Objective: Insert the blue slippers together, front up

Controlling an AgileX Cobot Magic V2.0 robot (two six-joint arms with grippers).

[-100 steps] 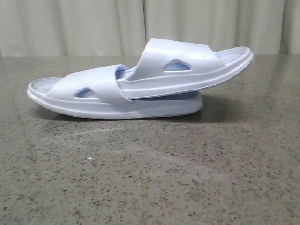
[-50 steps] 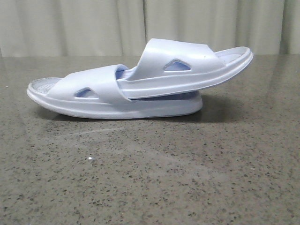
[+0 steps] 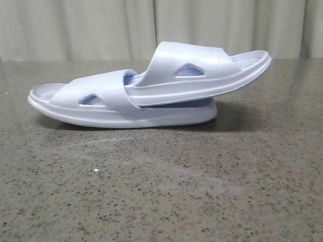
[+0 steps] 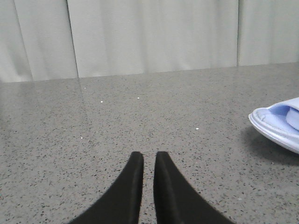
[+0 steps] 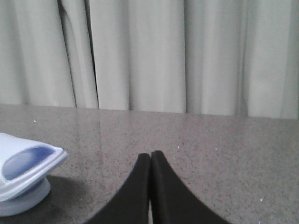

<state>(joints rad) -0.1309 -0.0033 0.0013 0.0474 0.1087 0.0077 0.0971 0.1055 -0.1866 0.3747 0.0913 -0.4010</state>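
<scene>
The two blue slippers lie nested on the grey speckled table in the front view. The lower slipper (image 3: 101,108) rests flat. The upper slipper (image 3: 202,75) has one end tucked under the lower one's strap, and its other end tilts up to the right. Neither gripper shows in the front view. My left gripper (image 4: 148,156) is slightly open and empty, low over bare table, with the lower slipper's end (image 4: 280,123) off to its side. My right gripper (image 5: 150,155) is shut and empty, with the upper slipper's raised end (image 5: 23,163) beside it.
The table (image 3: 161,191) is grey speckled stone. A pale curtain (image 3: 101,25) hangs behind its far edge.
</scene>
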